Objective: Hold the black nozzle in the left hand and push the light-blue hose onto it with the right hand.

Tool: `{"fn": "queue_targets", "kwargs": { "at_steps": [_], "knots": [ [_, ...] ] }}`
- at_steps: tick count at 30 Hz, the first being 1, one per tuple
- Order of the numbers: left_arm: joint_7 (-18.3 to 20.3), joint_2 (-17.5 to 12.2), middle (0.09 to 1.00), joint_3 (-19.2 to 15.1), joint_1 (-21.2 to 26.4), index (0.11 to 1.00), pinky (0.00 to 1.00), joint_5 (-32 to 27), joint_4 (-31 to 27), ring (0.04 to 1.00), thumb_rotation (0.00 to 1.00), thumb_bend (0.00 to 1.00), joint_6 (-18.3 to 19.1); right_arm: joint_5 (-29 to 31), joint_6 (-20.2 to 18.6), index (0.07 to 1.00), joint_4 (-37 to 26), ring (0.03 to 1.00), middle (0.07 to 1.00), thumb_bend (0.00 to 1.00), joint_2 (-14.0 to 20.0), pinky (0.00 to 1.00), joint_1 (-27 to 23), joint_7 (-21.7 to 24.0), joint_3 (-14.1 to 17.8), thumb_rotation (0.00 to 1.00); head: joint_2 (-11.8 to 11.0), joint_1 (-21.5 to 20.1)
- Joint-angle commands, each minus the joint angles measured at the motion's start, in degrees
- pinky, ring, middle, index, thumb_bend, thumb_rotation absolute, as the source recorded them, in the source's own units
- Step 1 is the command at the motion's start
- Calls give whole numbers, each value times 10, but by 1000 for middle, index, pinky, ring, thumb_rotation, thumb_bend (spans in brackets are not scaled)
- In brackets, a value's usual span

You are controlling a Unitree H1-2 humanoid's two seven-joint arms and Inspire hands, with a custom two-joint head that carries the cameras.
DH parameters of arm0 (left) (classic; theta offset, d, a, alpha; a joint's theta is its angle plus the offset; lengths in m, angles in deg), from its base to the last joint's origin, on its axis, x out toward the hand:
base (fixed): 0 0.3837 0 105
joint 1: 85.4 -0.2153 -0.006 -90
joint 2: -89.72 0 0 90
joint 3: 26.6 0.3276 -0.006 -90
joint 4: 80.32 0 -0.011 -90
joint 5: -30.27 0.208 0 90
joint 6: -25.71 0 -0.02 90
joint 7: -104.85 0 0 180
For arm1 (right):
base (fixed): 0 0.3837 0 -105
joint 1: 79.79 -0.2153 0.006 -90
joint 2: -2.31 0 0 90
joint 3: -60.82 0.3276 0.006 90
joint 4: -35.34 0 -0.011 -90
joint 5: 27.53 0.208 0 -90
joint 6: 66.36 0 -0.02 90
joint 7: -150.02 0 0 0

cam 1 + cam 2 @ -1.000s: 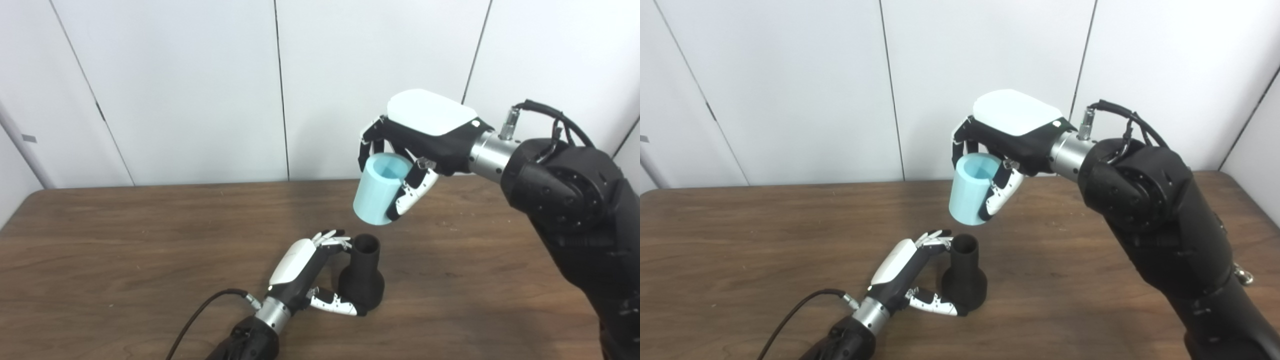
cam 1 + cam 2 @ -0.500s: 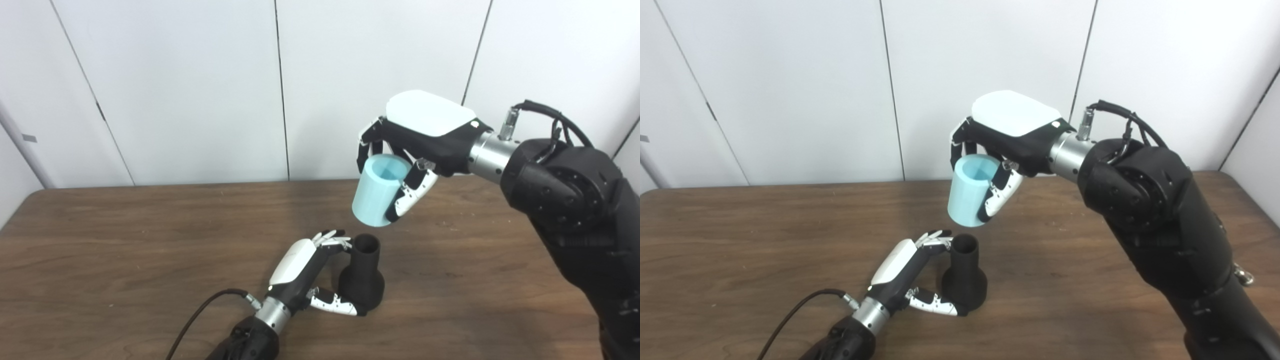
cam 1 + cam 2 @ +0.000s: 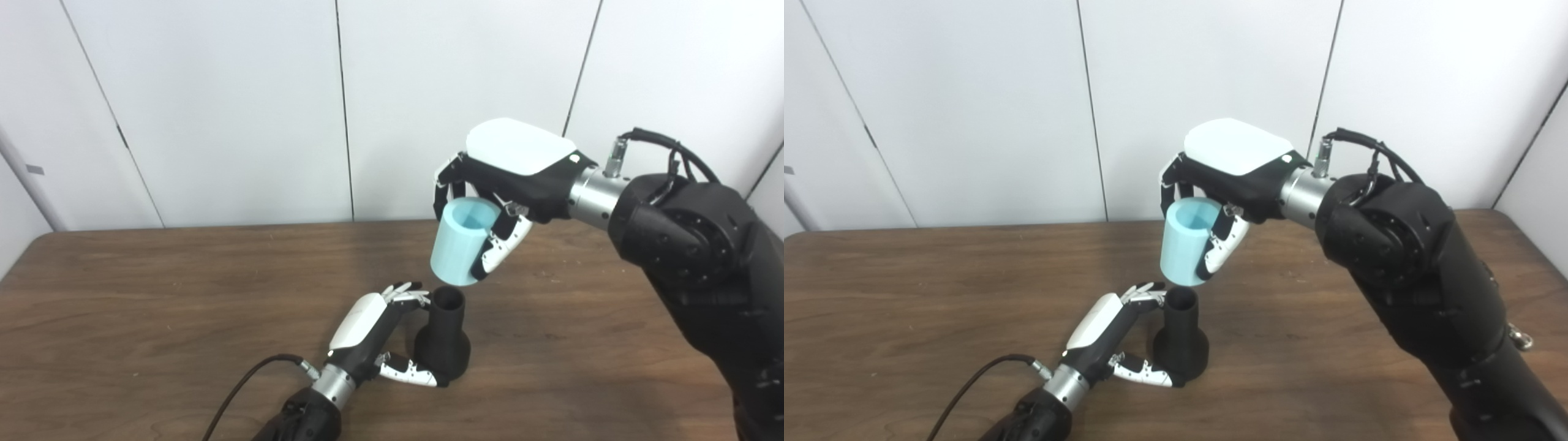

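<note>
Nozzle (image 3: 443, 342): black, matte, wide flared base, narrower open neck on top; stands upright on the wooden table (image 3: 122, 318), near its middle.

Hose (image 3: 458, 241): light-blue, short, thick-walled tube, hollow, tilted slightly; held in the air just above the nozzle's mouth, toward 12 o'clock from it, not touching.

Left hand (image 3: 373, 331): at the nozzle's 9 o'clock, fingertips against the neck, thumb curled round the base.

Right hand (image 3: 508, 177): white-backed, palm down, fingers and thumb clamped round the hose.
</note>
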Motion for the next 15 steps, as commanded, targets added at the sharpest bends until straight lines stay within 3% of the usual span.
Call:
{"fn": "queue_targets", "kwargs": {
  "at_steps": [1, 5, 7, 9, 15],
  "knots": [
    [26, -8, 798, 18, -67, 482, 1000, 22, 41, 940, 73, 521, 39, -6, 5, 515, -11, 305, 425, 525, 4, 226, -24, -3, 5, 0, 1, 1],
    [27, -8, 798, 18, -67, 482, 1000, 22, 40, 940, 73, 521, 40, -6, 12, 515, -8, 301, 425, 525, 2, 218, -18, -4, 0, 0, 1, 1],
    [28, -9, 799, 19, -67, 482, 1000, 23, 39, 940, 73, 521, 41, -9, 18, 512, -5, 255, 406, 523, -1, 164, -12, -5, -6, 0, 1, 1],
    [28, -9, 799, 19, -68, 482, 1000, 23, 39, 940, 73, 521, 42, -12, 20, 488, -1, 217, 458, 529, -3, 124, -10, -4, -10, 0, 1, 1],
    [30, -10, 801, 20, -67, 482, 1000, 23, 39, 940, 73, 521, 43, -21, 17, 482, 7, 205, 472, 531, -7, 108, -16, 4, -21, 0, 1, 1]
  ]
}}
